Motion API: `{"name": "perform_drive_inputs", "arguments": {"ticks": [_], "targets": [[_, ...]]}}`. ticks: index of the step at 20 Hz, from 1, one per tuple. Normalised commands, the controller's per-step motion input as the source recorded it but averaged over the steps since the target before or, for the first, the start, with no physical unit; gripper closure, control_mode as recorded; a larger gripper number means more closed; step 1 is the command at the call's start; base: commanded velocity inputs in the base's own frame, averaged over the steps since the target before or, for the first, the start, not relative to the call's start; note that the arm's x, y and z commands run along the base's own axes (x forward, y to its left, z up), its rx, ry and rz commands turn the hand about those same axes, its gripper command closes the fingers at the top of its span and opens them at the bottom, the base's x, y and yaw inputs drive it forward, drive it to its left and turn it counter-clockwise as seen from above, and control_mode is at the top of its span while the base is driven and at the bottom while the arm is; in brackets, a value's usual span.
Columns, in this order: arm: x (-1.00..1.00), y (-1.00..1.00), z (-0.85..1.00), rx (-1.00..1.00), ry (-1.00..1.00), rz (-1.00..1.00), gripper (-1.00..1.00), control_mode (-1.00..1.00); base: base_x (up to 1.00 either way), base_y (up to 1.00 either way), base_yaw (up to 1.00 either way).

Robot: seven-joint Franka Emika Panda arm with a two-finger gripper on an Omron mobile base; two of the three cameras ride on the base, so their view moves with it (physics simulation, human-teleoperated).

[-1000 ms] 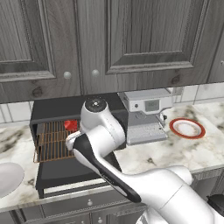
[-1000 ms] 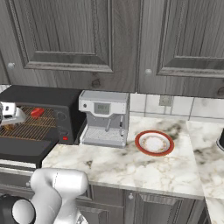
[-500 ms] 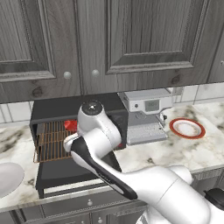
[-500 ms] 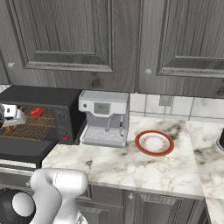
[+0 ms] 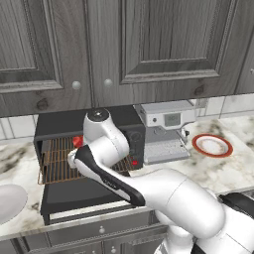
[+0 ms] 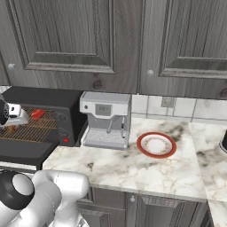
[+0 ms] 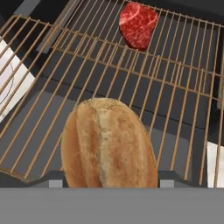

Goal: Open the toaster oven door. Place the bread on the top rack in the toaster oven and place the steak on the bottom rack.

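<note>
Pincer (image 7: 109,186) gripping bread (image 7: 109,144) over copper rack (image 7: 183,87) of toaster oven (image 5: 89,124); steak (image 7: 138,24) lying farther back; door (image 5: 82,196) hanging open.

1. toaster oven (image 5: 84,124): black box on counter, toaster oven door (image 5: 84,194) dropped open, flat.
2. bread (image 7: 108,144): golden oval loaf gripped over a copper wire rack (image 7: 183,83).
3. steak (image 7: 138,24): red lumpy chunk at the far end of a rack.
</note>
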Motion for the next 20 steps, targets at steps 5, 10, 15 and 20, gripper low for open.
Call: {"name": "perform_drive_inputs", "arguments": {"ticks": [5, 10, 15, 20], "targets": [[0.10, 0.19, -0.24, -0.08, -0.13, 0.00, 1.00, -1.00, 0.00, 0.00, 0.00], [0.18, 0.13, -0.16, -0.04, -0.09, 0.00, 1.00, -1.00, 0.00, 0.00, 0.00], [0.18, 0.06, -0.12, 0.00, -0.01, 0.00, 1.00, -1.00, 0.00, 0.00, 0.00], [0.04, 0.01, -0.19, 0.00, 0.00, 0.00, 1.00, -1.00, 0.00, 0.00, 0.00]]}}
